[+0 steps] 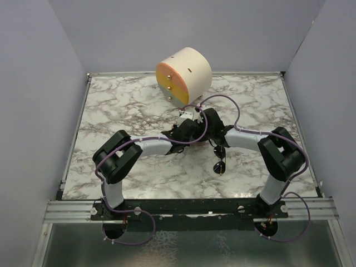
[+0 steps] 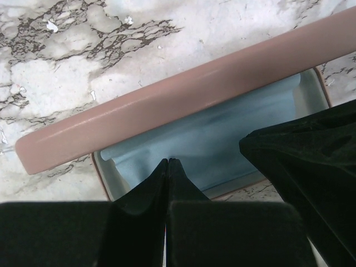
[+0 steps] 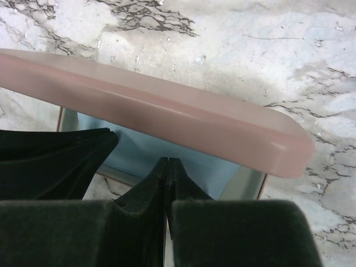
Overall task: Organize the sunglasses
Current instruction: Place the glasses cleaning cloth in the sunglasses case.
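With our left gripper (image 2: 168, 162) closed above the blue cloth (image 2: 222, 130) in the open pink case (image 2: 167, 108) and our right gripper (image 3: 168, 161) likewise closed alongside, we should press the cloth flat before fetching the sunglasses (image 1: 220, 162) lying on the table (image 1: 122, 105) by our right arm.

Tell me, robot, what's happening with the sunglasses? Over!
Both shut: left tool, right tool, tips at blue cloth in open pink case. No grip on sunglasses, lying on table outside case. Cloth covers case floor.
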